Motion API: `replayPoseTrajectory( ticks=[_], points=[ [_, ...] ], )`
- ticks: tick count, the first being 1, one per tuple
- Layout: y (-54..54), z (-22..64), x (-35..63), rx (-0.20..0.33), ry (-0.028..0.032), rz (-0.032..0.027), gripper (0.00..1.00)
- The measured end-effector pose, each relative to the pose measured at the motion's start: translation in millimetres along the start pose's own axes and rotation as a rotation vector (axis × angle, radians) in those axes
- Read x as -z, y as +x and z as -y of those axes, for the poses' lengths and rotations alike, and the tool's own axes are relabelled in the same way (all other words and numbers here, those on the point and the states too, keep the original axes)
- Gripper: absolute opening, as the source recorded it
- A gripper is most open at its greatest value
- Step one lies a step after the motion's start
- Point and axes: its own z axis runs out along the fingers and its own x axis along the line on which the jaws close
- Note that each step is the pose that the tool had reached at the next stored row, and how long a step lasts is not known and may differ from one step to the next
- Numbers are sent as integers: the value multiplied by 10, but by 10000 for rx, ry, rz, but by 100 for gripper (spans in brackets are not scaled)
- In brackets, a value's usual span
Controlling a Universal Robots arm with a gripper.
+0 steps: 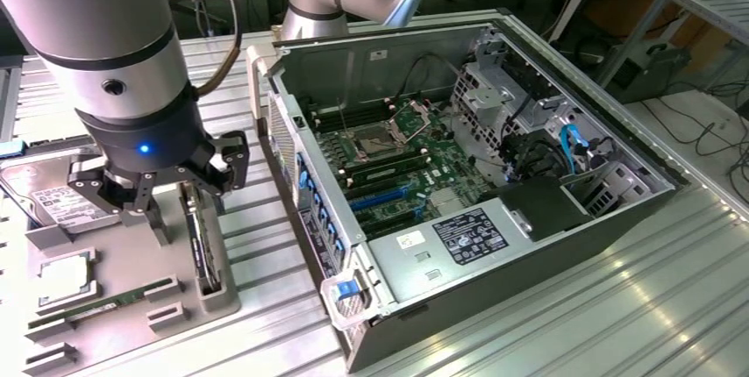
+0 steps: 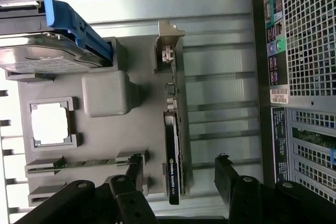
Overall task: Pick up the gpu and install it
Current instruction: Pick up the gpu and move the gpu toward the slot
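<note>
The gpu [image 1: 200, 241] stands on edge in a slot of the grey holder tray [image 1: 129, 263], at the exterior view's left. In the wrist view the gpu [image 2: 173, 145] is a thin dark card seen edge-on, with its silver bracket [image 2: 169, 40] at one end. My gripper [image 1: 175, 215] hangs just above the card. Its jaws are open, and the two black fingers [image 2: 134, 169] stand one on each side of the card's end without touching it. Nothing is held by the gripper [image 2: 178, 165].
The open computer case [image 1: 468, 175] lies to the exterior view's right of the tray, motherboard with blue slots [image 1: 377, 197] exposed. Its rear panel [image 2: 302, 51] is close to the gpu. The tray also holds a hard drive [image 2: 47, 56], a processor [image 2: 50, 124] and a memory stick [image 2: 84, 162].
</note>
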Motion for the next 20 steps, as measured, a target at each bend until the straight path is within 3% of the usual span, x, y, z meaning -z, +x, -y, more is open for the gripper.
replayPoseTrajectory(
  ticks=[20],
  points=[
    [4, 6, -150, 0, -1, 1, 66]
  ],
)
